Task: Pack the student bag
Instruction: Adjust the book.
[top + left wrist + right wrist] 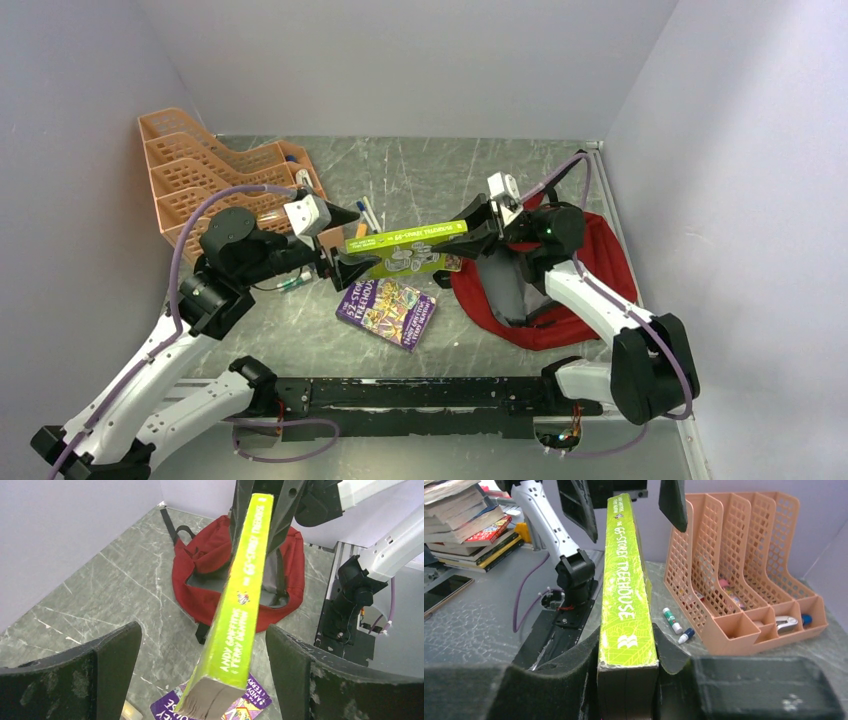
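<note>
A lime-green book [410, 245] hangs level above the table, spine up. My right gripper [470, 228] is shut on its right end; the pads [579, 670] press both covers of the green book [626, 595]. My left gripper [345, 262] stands open around the other end, and its fingers [110, 665] leave wide gaps on both sides of the green book [240, 605]. The student bag [590, 270], red with grey lining, lies open on the table under my right arm. In the left wrist view the student bag [210, 550] lies beyond the book.
A purple book [388, 312] lies flat on the table below the green one. An orange tray rack [200, 170] stands at the back left, with pens [370, 212] and a glue stick [671, 620] beside it. Walls close in left, back and right.
</note>
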You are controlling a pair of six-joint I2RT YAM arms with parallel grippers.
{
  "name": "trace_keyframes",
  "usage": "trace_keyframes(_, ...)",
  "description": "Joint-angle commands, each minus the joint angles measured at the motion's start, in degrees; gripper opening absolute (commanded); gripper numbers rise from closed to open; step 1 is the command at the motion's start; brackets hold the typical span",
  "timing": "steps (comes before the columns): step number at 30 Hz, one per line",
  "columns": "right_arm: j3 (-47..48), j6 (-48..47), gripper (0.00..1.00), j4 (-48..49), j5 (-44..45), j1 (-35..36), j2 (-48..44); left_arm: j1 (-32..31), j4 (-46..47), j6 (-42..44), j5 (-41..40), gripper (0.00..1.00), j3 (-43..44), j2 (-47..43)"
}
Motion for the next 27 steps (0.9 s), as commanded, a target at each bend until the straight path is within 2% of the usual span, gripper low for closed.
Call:
trace_keyframes(1,3.3,1.1,0.00,4.0,1.4,0.4,-2.8,0.0,2.2,-0.8,1.4,0.98,0.6,-0.2)
trace_keyframes(5,4.3,3.1,0.00,5.1,4.3,0.4,-3.1,0.0,3.6,-0.6,10.5,0.97,-0.1,1.0)
trace_keyframes(8,4.9,4.7,0.00,4.8,6.5,0.4,-3.1,0.0,4.4,-1.1,14.6,0.81,-0.3,2.1)
trace_keyframes(10,5.0,5.8,0.00,4.4,8.2,0.4,-3.4,0.0,4.1,-1.1,15.7,0.72,0.0,2.9)
trace_keyframes(17,4.8,8.0,0.00,4.7,10.0,0.5,-4.0,0.0,6.3,-1.7,18.6,0.56,0.4,5.3)
trace_keyframes(19,4.7,8.2,0.00,4.8,10.2,0.5,-4.1,0.0,7.0,-4.1,19.3,0.50,0.3,6.0)
trace_keyframes(20,4.7,8.2,0.00,4.9,10.4,0.5,-4.2,0.0,7.4,-4.3,19.4,0.44,0.2,6.1)
trace_keyframes(25,4.4,8.8,0.00,6.1,11.5,0.4,-4.2,0.0,8.5,-5.2,19.2,0.39,-1.1,5.3)
trace_keyframes(27,4.4,9.2,0.00,6.4,11.8,0.4,-4.0,-0.1,8.5,-5.1,18.8,0.32,-1.5,4.8)
